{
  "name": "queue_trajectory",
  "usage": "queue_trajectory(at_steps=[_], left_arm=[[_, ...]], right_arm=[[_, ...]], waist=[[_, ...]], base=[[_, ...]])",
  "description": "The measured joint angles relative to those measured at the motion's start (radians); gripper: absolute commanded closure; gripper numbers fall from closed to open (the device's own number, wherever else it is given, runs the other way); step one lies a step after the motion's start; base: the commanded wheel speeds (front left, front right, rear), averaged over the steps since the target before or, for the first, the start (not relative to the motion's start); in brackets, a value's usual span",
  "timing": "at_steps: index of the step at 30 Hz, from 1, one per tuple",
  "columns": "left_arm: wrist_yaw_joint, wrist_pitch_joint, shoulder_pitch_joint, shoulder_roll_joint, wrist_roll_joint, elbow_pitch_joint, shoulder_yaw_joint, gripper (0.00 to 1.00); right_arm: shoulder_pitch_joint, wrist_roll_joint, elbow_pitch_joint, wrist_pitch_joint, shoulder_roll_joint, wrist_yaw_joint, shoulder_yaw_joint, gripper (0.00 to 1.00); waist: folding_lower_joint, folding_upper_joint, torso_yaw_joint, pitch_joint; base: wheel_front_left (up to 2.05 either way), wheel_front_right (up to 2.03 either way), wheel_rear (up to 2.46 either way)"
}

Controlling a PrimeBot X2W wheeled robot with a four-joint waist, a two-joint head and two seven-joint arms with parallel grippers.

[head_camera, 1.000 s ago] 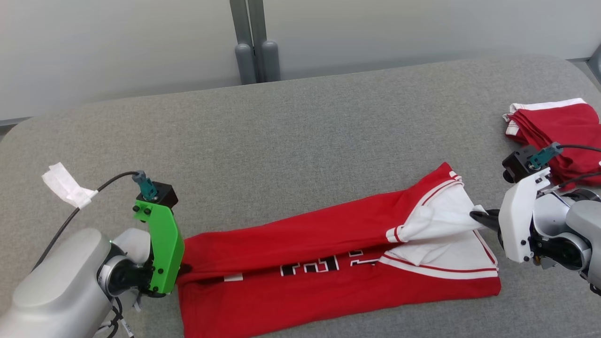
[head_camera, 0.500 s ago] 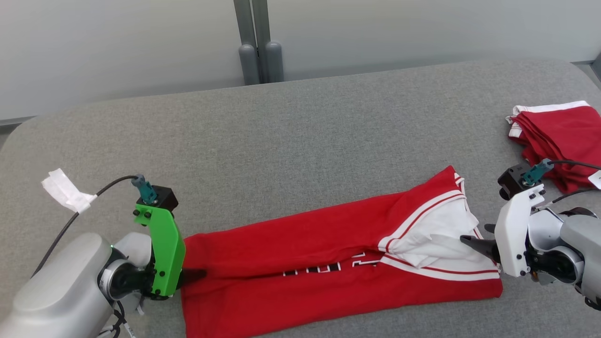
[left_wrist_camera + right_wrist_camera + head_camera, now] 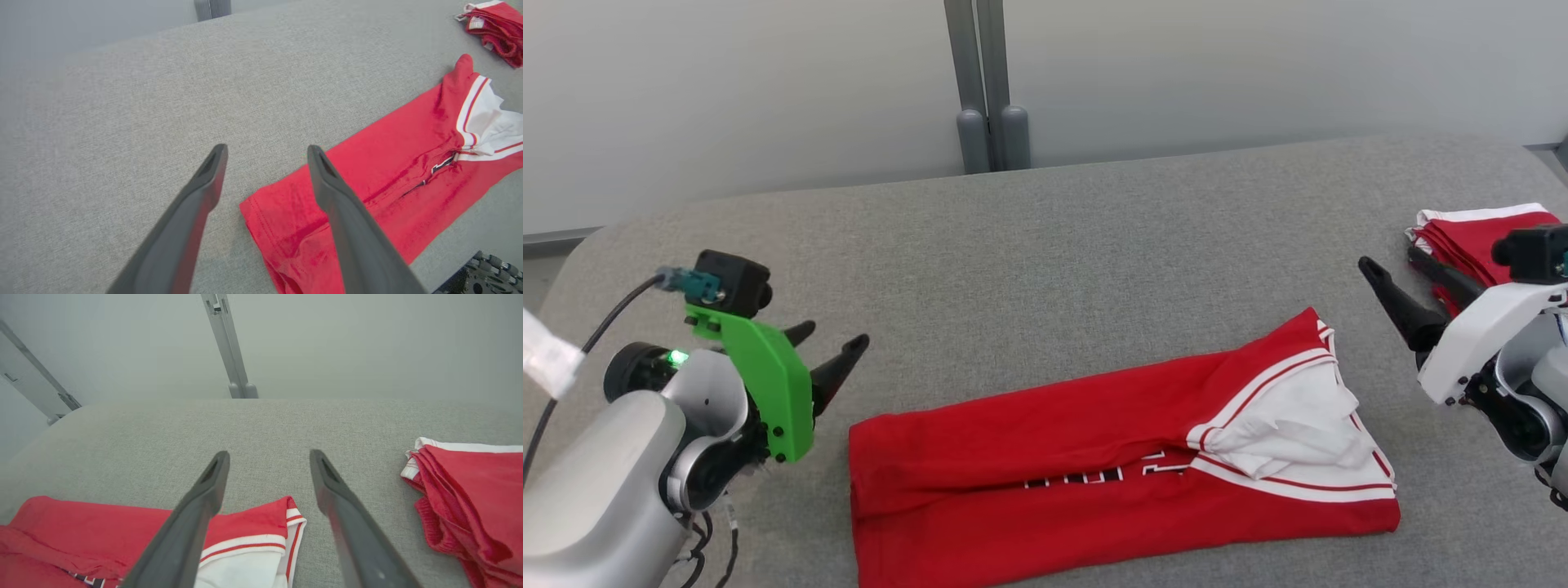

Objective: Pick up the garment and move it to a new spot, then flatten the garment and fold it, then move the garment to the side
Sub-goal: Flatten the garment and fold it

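Note:
The garment (image 3: 1094,457) is a red jersey with white trim, folded lengthwise and lying flat on the grey table (image 3: 1054,261). Its white-trimmed end points right. My left gripper (image 3: 832,336) hangs open just above and left of the garment's left end, holding nothing. In the left wrist view the left gripper (image 3: 267,150) stands over bare table with the garment (image 3: 388,171) to its right. My right gripper (image 3: 1390,260) is open and raised, up and to the right of the garment's white end. The right gripper (image 3: 269,455) is empty, with the garment (image 3: 102,526) below it.
A second pile of red and white cloth (image 3: 1470,237) lies at the table's right edge, close behind the right gripper; it also shows as the pile (image 3: 470,498). Grey posts (image 3: 988,82) stand behind the table. White tape (image 3: 543,355) hangs on the left arm's cable.
Both grippers let go of the garment's ends, opened wide and lifted up and away from it. The folded upper layer now rests flat. The head camera has shifted slightly.

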Motion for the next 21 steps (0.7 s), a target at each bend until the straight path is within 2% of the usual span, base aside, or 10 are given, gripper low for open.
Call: queue_trajectory(at_steps=[2,4,7,9,12,17,21], left_arm=[[0.038,-0.102,0.035,0.014,0.041,-0.037,0.026,0.00],[0.087,-0.205,0.071,0.021,0.064,-0.074,0.063,0.00],[0.159,-0.348,0.133,0.036,0.115,-0.131,0.106,0.00],[0.207,-0.430,0.189,0.039,0.139,-0.161,0.123,0.00],[0.275,-0.543,0.262,0.028,0.165,-0.192,0.157,0.00],[0.356,-0.689,0.391,-0.033,0.176,-0.220,0.200,0.00],[0.374,-0.715,0.461,-0.097,0.212,-0.233,0.253,0.00]], right_arm=[[0.027,-0.028,0.012,-0.031,0.015,0.000,-0.062,0.00],[0.052,-0.058,0.016,-0.036,0.038,0.000,-0.171,0.00],[0.112,-0.190,-0.019,-0.040,0.087,0.000,-0.432,0.00],[0.210,-0.303,-0.058,-0.040,0.142,0.000,-0.592,0.00],[0.348,-0.445,-0.138,-0.040,0.237,0.000,-0.777,0.00],[0.532,-0.624,-0.239,-0.040,0.365,0.000,-0.944,0.00],[0.610,-0.696,-0.283,-0.040,0.423,0.000,-0.993,0.00]], waist=[[0.0000,0.0000,0.004,-0.005],[0.0000,0.0000,0.007,-0.007],[0.0000,0.0000,0.009,-0.003],[0.0000,0.0000,0.014,0.000],[0.0000,0.0000,0.020,0.006],[0.0000,0.0000,0.030,0.009],[0.0000,0.0000,0.036,0.010]], base=[[0.00,0.00,0.00],[0.00,0.00,0.00],[0.00,0.00,0.00],[0.00,0.00,0.00],[0.00,0.00,0.00],[0.00,0.00,0.00],[0.00,0.00,0.00]])
